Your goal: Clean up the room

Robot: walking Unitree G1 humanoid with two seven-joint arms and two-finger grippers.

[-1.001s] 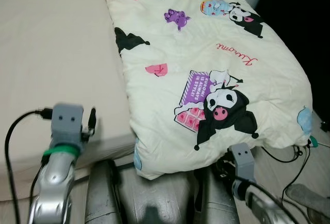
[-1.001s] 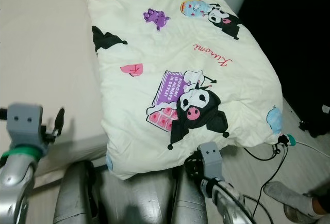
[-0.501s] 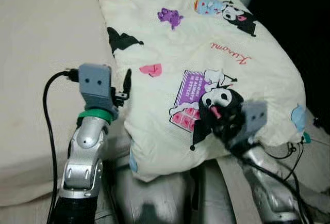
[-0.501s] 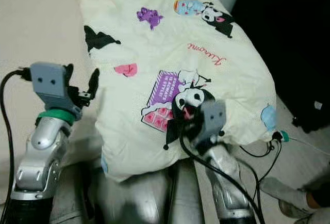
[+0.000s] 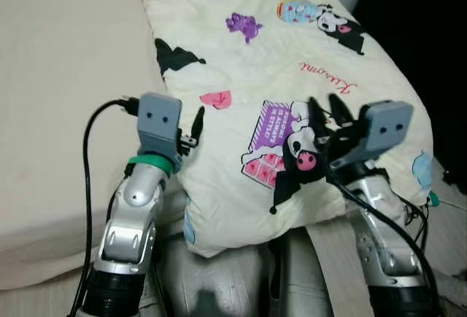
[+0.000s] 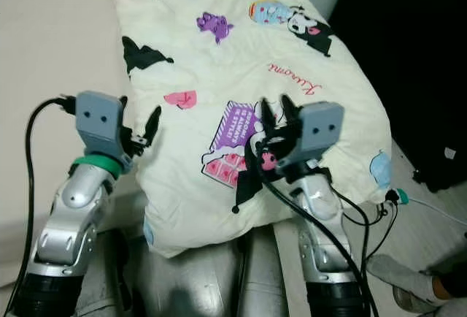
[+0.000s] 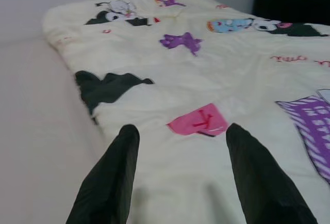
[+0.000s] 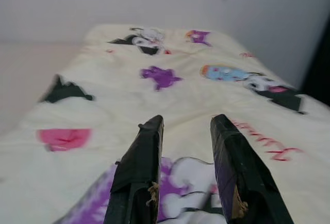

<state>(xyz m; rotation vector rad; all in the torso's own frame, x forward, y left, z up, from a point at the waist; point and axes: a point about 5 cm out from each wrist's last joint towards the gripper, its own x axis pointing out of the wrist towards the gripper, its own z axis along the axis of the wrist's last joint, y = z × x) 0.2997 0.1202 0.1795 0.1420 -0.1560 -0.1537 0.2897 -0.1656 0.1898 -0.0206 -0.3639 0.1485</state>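
On the bed [image 5: 66, 76], over its right half: one cream quilt [image 5: 277, 61], folded lengthwise, printed with black-and-white cartoon figures, a purple panel, pink hearts and red script. Its near end overhangs the foot of the bed and droops toward the robot's silver legs [image 5: 219, 280].

Bed surface, left half: plain beige sheet, bare and smooth.

Left gripper [image 5: 188, 128]: raised at the quilt's left edge, near the pink heart print [image 7: 198, 121]. Jaws stand wide apart, nothing between them; in the left wrist view the two black fingers [image 7: 111, 175] frame the quilt's edge and the heart. Whether the fingertips touch the fabric is hard to tell, possibly just above it. A black cable [image 5: 91, 149] loops from the wrist housing.

Right gripper [image 5: 326, 111]: raised over the near end of the quilt, above the purple panel and the large black cartoon figure [image 5: 306, 153]. Jaws parted moderately, narrower than the left pair, holding nothing; the right wrist view looks along both fingers [image 8: 139, 175] up the length of the quilt.

Floor at right of the bed: pale boards [image 6: 423, 237] with black cables [image 6: 372, 229], a small teal plug [image 6: 400, 197] and a grey sock-like item [image 6: 401, 277] near the corner. Dark background beyond.
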